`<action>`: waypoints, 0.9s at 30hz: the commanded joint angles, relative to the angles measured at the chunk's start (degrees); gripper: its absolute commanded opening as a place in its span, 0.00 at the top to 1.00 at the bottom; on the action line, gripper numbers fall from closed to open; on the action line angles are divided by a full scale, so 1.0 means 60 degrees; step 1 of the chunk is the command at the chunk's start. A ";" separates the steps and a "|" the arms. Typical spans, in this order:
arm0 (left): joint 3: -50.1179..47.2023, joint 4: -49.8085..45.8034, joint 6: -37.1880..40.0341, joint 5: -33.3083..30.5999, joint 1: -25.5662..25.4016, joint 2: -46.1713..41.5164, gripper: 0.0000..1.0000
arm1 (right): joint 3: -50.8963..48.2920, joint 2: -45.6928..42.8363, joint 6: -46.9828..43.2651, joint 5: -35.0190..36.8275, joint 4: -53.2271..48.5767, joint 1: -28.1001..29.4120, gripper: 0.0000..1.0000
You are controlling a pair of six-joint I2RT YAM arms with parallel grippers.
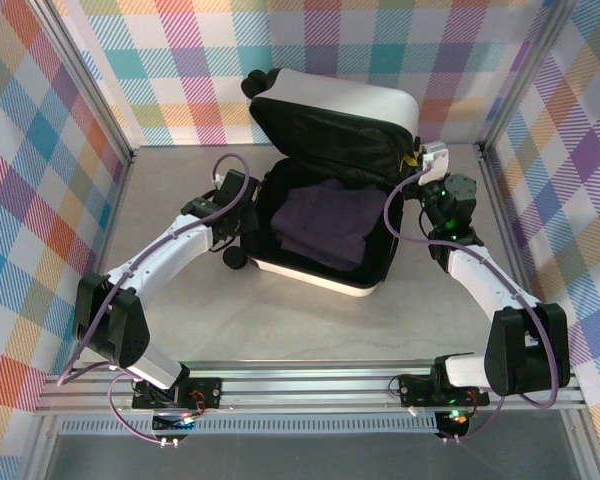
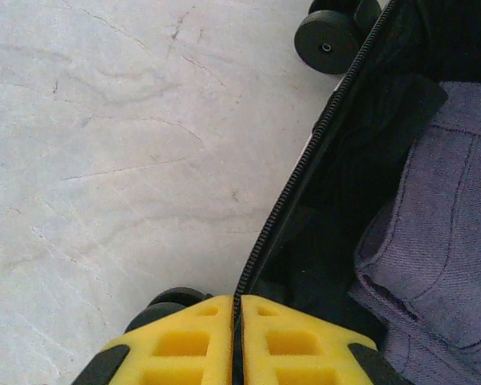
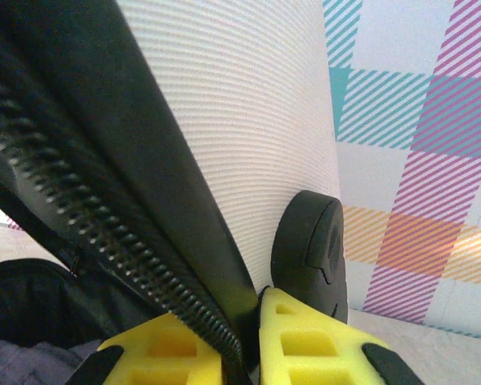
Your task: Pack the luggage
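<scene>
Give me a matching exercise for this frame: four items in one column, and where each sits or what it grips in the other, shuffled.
1. left gripper
2. right gripper
3. purple garment
4. wheel

A. lying inside the luggage, in its lower half
B. black, outside the shell, by the table
C. pinching the zipper edge of the raised lid
D. pinching the zipper edge of the lower half

Pairs: 1-D, 2-C, 3-A, 4-B
</scene>
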 commanded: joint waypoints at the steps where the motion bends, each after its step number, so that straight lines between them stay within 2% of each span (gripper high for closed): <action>1: -0.0160 -0.0105 -0.0030 -0.0346 0.0088 -0.0469 0.89 | -0.0158 -0.0659 0.0230 -0.0860 0.0746 0.0199 0.86; 9: -0.0144 -0.0202 0.0015 -0.0604 0.0152 -0.0994 0.85 | -0.0758 -0.1191 0.0171 -0.0753 0.0521 0.0199 0.80; 10: -0.0142 -0.0222 0.0013 -0.0664 0.0156 -0.1058 0.85 | -0.0836 -0.1271 0.0169 -0.0684 0.0486 0.0199 0.78; 12: -0.0132 -0.0265 0.0043 -0.0814 0.0161 -0.1214 0.83 | -0.1073 -0.1517 0.0184 -0.0447 0.0473 0.0199 0.68; 17: -0.0157 -0.0456 0.0143 -0.1141 0.0288 -0.1638 0.81 | -0.1790 -0.2422 0.0228 0.0179 0.0325 0.0199 0.59; 22: -0.0173 -0.0798 0.0333 -0.1324 0.0438 -0.2150 0.79 | -0.1900 -0.3327 0.0372 0.0884 -0.1320 0.0185 0.57; 27: -0.0412 -0.1025 0.0442 -0.1538 0.0567 -0.2745 0.76 | -0.2368 -0.4692 0.0701 0.1456 -0.2663 0.0181 0.50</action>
